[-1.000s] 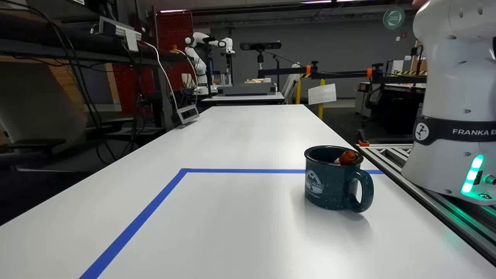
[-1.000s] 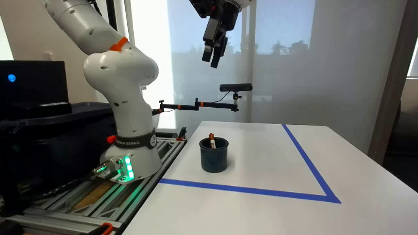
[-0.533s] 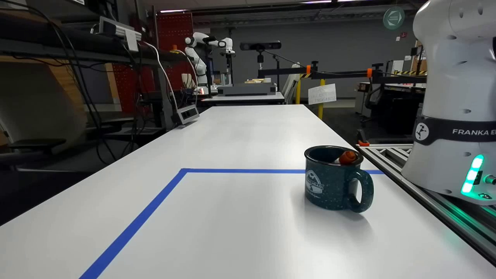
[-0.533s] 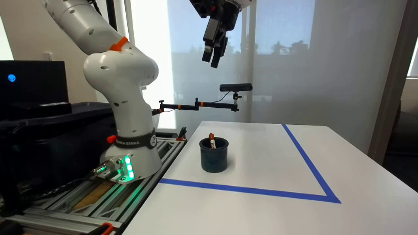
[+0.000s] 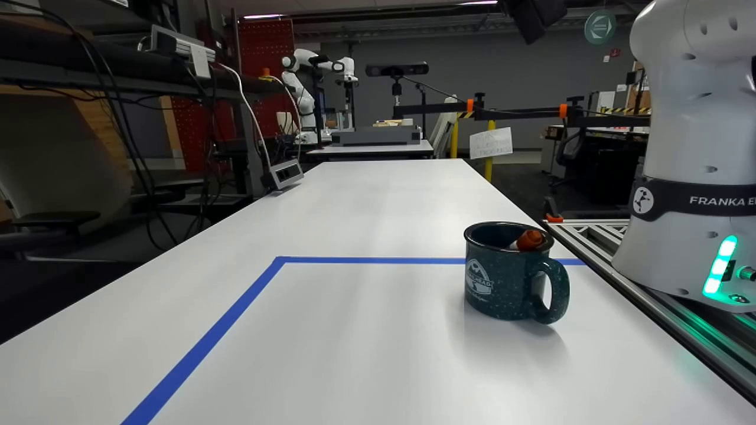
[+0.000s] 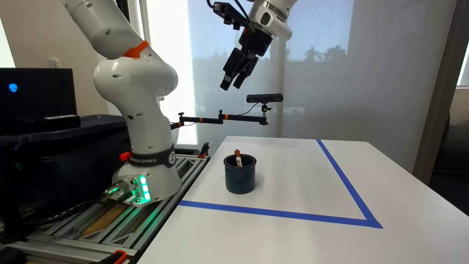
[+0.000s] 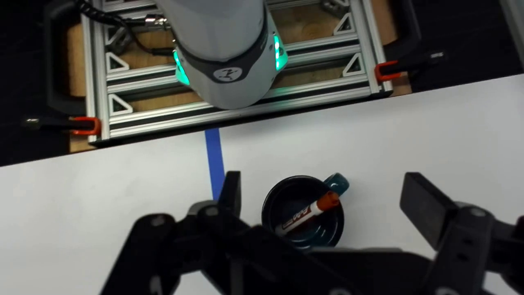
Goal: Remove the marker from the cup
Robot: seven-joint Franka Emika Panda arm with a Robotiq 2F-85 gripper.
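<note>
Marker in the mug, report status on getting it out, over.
Jaws open, above mug. Marker leaning inside, red end up, ungripped. Mug walls may crowd the grasp.

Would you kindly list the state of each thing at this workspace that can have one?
Mug: upright on the table.
Marker: inside the mug, tilted, capped, cap end up.
Gripper: open, holding nothing, above the table.
Base lights: lit green.
Blue tape: stuck flat on the table.

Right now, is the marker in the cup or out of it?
In: the marker leans inside the cup, with its orange end poking out the top.
</note>
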